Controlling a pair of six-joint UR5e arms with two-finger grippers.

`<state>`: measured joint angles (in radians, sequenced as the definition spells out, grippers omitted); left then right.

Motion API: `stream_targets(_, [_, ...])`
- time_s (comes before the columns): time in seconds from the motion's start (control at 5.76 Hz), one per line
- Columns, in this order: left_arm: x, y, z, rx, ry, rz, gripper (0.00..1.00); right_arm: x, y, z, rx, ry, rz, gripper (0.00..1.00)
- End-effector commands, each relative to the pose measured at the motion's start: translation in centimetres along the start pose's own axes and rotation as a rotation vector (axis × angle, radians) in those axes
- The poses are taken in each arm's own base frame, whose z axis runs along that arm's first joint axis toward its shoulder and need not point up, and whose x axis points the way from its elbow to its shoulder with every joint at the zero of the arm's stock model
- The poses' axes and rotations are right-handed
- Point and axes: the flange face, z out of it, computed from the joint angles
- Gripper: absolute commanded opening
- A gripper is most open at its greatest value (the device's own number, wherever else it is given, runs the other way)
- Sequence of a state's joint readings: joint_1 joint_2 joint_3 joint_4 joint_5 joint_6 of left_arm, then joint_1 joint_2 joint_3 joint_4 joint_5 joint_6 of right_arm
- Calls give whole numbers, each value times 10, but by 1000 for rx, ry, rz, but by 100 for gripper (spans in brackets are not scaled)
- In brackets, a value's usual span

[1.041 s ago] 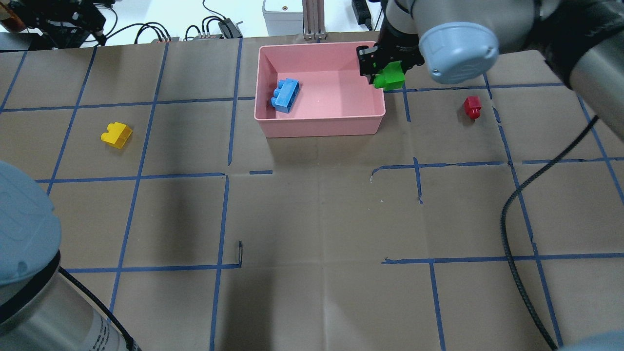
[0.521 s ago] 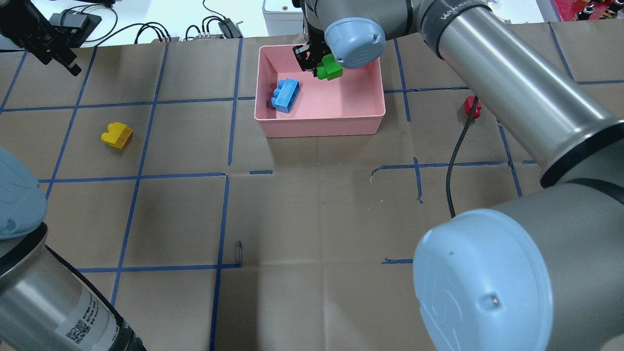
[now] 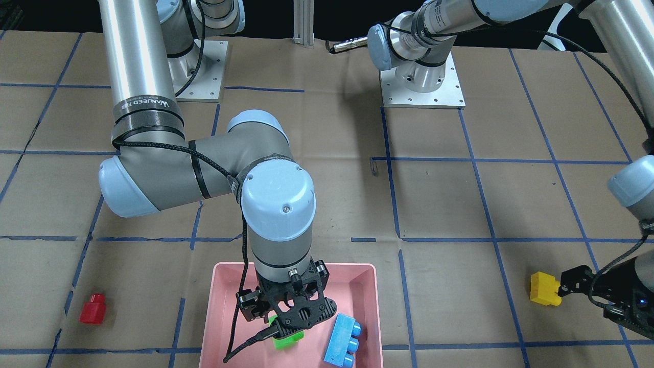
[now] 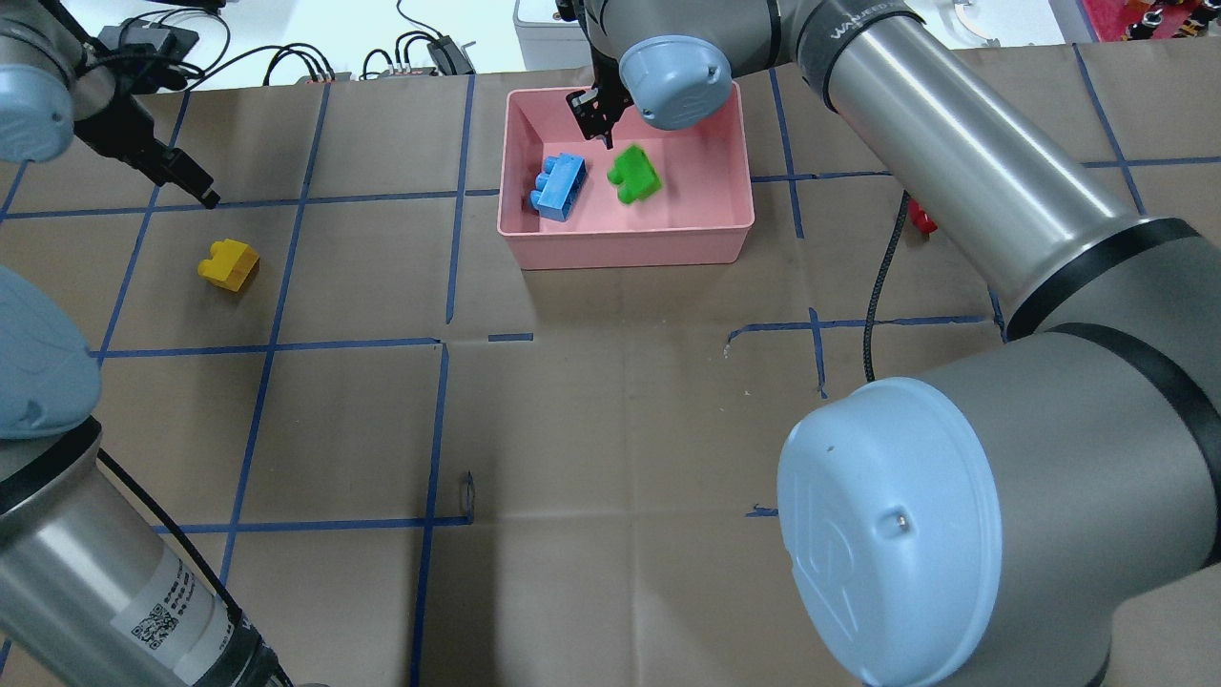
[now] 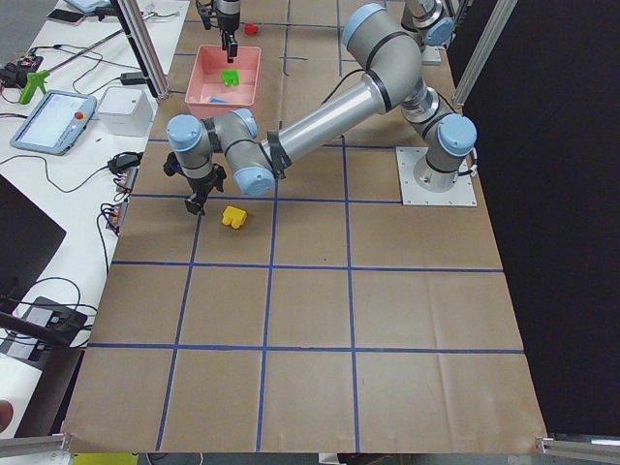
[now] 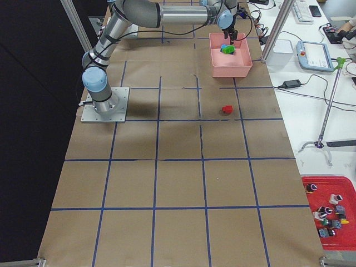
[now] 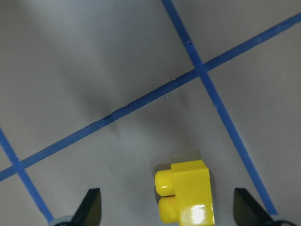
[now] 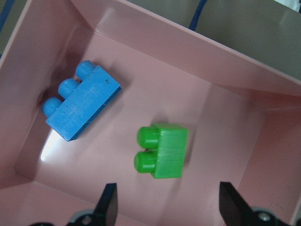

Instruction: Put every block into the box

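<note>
The pink box (image 4: pixel 630 250) holds the light blue block (image 4: pixel 558 186) and the green block (image 4: pixel 634 176), both lying loose on its floor. My right gripper (image 4: pixel 596 119) hangs open and empty just above the green block (image 8: pixel 162 150), its fingers (image 8: pixel 233 202) wide apart. The yellow block (image 4: pixel 229 264) lies on the table at the left. My left gripper (image 4: pixel 186 181) is open above it, and in the left wrist view the yellow block (image 7: pixel 186 190) sits between the fingertips (image 7: pixel 91 207). The red block (image 3: pixel 93 308) lies on the table right of the box.
The table is brown paper with a blue tape grid (image 4: pixel 439 410). My right arm (image 4: pixel 954 143) stretches across the right half and nearly hides the red block in the overhead view. Cables and a grey device (image 4: pixel 548 29) lie behind the box.
My right gripper carried the green block over the box and let go; the block now lies on the box floor. My left gripper moved down toward the yellow block.
</note>
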<state>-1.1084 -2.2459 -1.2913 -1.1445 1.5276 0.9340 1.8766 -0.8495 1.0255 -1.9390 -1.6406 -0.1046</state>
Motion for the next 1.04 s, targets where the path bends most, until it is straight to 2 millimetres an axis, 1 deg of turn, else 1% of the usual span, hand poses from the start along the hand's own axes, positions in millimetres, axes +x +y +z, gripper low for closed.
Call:
stream_targets(0.0, [7,25,45,8,29,-29,99,4,0,-9,11,3,-3,99])
stream_targets(0.17, [13,30,62,-8,57,-36,99,17,0,-15,16,8,-3,96])
stream_targets(0.35, [16,32,68,-9,73,-37,98,44,2,-21,12,15,-23,94])
stream_targets(0.52, [18,33,74,-14,83,-35,96,78,14,-62,21,24,16,93])
stream_targets(0.69, [16,32,72,-11,76,-34,79,111,31,-89,-25,25,3,93])
stream_targets(0.87, [15,31,70,-2,64,-36,62,177,47,-104,-32,42,-22,88])
